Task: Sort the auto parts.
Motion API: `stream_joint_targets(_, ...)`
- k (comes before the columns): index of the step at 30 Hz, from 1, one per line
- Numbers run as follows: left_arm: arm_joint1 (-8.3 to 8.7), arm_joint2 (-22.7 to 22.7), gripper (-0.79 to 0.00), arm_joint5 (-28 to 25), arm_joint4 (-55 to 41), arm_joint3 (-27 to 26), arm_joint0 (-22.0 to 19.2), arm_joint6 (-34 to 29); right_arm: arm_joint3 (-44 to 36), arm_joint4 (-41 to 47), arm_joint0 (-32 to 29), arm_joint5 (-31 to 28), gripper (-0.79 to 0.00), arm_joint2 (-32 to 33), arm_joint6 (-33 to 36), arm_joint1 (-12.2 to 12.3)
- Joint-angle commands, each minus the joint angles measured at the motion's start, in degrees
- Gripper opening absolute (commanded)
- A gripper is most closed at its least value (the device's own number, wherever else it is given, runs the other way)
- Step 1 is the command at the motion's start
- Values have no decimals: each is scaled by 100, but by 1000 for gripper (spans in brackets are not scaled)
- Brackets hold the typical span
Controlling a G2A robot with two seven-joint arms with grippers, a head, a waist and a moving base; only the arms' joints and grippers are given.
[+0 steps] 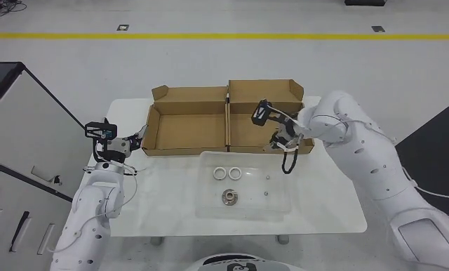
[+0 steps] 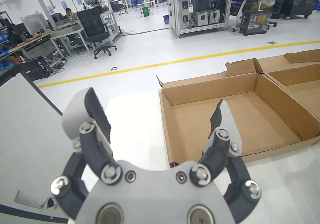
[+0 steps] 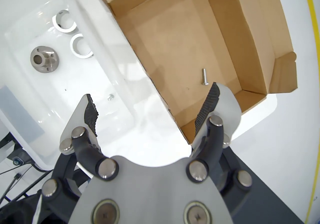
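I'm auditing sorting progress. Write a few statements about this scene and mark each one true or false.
A bolt lies in the right box. True.
The left box holds the two white rings. False: it is empty; the rings lie in the clear tray.
The right gripper is open. True.
The left gripper holds the metal flange. False: it is open and empty; the flange sits in the tray.

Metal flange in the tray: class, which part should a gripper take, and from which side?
Probably the raised centre hub, from above: the metal flange lies flat on its wide base in the clear tray, hub up, leaving little rim to pinch.
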Motion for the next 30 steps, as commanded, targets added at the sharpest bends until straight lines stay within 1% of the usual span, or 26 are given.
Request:
stream_joint_targets(1, 0, 0, 0, 0, 0, 0, 0, 0, -124, 243, 84, -42, 0, -252, -42, 148)
stream_joint_targets(7, 0, 0, 0, 0, 0, 0, 0, 0, -358, 794, 543, -143, 0, -1092, -143, 618)
stream_joint_targets(12, 0, 0, 0, 0, 0, 0, 0, 0, -423, 1273, 1005, -253, 0, -1771, -253, 951)
stream_joint_targets(25, 0, 0, 0, 0, 0, 0, 0, 0, -423, 1273, 1005, -253, 0, -1771, -253, 951)
stream_joint_targets(27, 0, 0, 0, 0, 0, 0, 0, 0, -604, 1216, 951, -341, 0, -1899, -343, 940)
stream_joint_targets(30, 0, 0, 0, 0, 0, 0, 0, 0, -922, 990, 999, -187, 0, -2144, -189, 926)
